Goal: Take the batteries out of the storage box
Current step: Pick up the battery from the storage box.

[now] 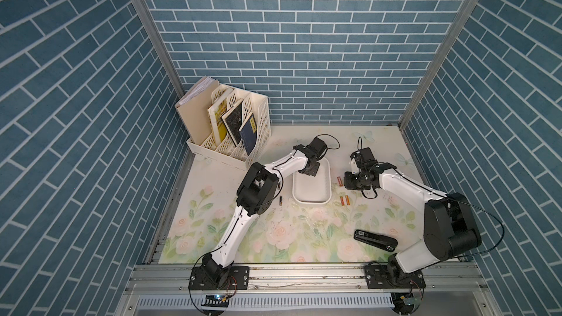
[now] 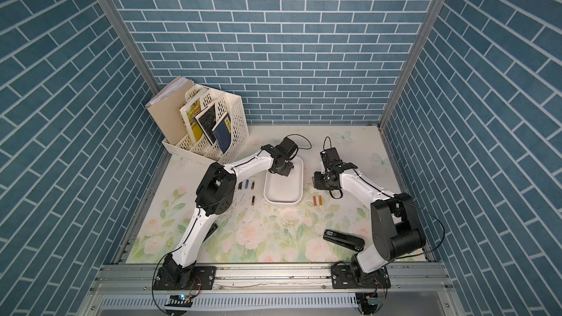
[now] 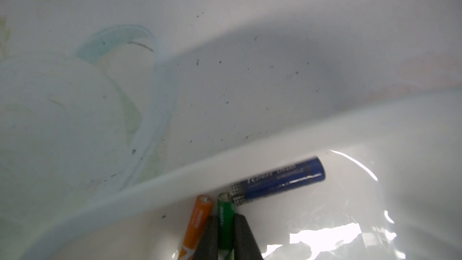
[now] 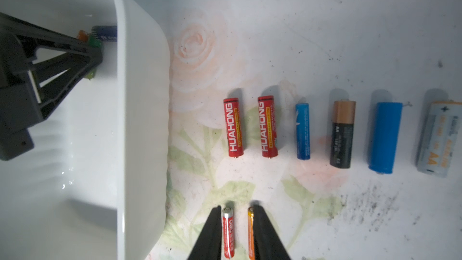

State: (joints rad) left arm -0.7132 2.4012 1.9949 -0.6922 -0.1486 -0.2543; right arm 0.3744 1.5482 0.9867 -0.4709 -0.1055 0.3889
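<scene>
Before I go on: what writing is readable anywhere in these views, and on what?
"HUAHONG": red battery.
"HUAHONG": second red battery.
"AA": black-and-copper battery; its small print is blurred.
"AA" and "+": white battery; the rest is blurred.
Too blurred to read: print on the blue battery, green battery and orange battery.
Too small to read: the label on the stapler and the covers of the books.

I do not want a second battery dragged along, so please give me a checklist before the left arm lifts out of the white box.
1. Left gripper shut on green battery: ok.
2. Orange battery free of the fingers: not ok, it lies against one.
3. Blue battery apart from the green one: cannot tell, ends look touching.
4. Right gripper outside storage box: ok.
</scene>
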